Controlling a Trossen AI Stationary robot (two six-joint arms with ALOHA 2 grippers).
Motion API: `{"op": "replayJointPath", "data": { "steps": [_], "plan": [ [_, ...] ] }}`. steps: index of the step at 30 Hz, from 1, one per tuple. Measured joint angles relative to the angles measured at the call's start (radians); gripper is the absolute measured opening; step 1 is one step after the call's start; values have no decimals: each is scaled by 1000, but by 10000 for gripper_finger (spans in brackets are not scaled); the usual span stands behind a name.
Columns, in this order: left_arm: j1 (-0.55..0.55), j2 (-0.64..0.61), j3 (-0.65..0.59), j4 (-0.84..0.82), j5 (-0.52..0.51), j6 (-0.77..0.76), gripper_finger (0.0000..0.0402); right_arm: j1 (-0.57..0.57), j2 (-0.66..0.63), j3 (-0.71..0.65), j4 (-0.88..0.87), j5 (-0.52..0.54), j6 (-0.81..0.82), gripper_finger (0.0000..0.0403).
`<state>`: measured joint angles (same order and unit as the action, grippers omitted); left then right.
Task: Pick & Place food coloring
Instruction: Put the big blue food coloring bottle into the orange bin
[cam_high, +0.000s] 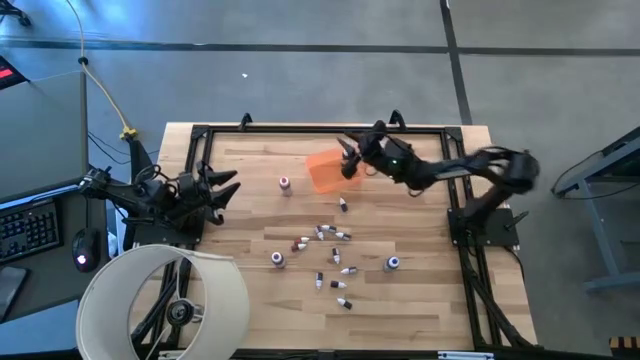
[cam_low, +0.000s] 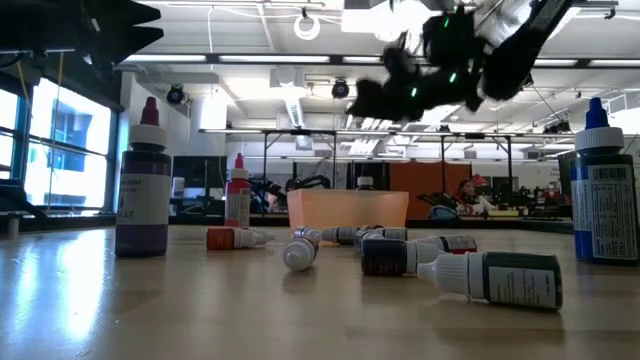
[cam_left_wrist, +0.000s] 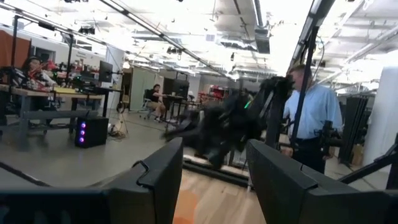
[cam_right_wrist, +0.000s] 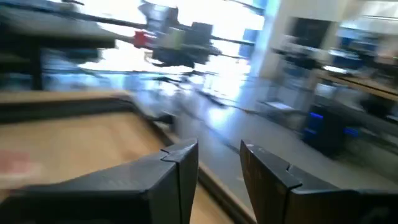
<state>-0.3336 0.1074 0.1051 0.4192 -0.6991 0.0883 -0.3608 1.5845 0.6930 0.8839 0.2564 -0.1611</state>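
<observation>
Many small food coloring bottles (cam_high: 330, 250) lie scattered on their sides at the middle of the wooden table. Three wider bottles stand upright: purple (cam_low: 145, 190), red (cam_low: 237, 195) and blue (cam_low: 600, 190). The orange tray (cam_high: 325, 170) sits toward the far edge. My right gripper (cam_high: 348, 160) hovers over the tray's right side, raised above the table (cam_low: 380, 90). Its fingers are open with nothing between them (cam_right_wrist: 219, 165). My left gripper (cam_high: 225, 185) waits open at the table's left edge (cam_left_wrist: 214, 180), far from the bottles.
A black frame rail (cam_high: 200, 180) runs around the table. A white lampshade (cam_high: 160, 305) overlaps the near left corner. A keyboard and mouse (cam_high: 82, 250) sit on a desk to the left. A person in a blue shirt (cam_left_wrist: 314, 112) stands beyond the table.
</observation>
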Motion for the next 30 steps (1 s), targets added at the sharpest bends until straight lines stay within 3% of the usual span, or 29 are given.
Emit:
{"op": "replayJointPath", "data": {
  "steps": [4, 10, 14, 18, 22, 30],
  "plan": [
    [0, 0, 0, -45, -1, -21, 175, 103, -211, 1, -318, -185, 4, 114],
    [0, 0, 0, -80, -3, -71, 175, 275, -471, -1, -858, -365, 19, 113],
    [0, 0, 0, -77, -3, -72, 175, 377, -575, -44, -1016, -525, 112, 113],
    [0, 0, 0, -78, -3, -74, 175, 465, -640, -136, -998, -663, 135, 112],
    [0, 0, 0, -78, -3, -73, 175, 543, -670, -269, -834, -724, 132, 113],
    [0, 0, 0, -66, -2, -64, 175, 612, -669, -513, -398, -598, 129, 113]
  ]
}}
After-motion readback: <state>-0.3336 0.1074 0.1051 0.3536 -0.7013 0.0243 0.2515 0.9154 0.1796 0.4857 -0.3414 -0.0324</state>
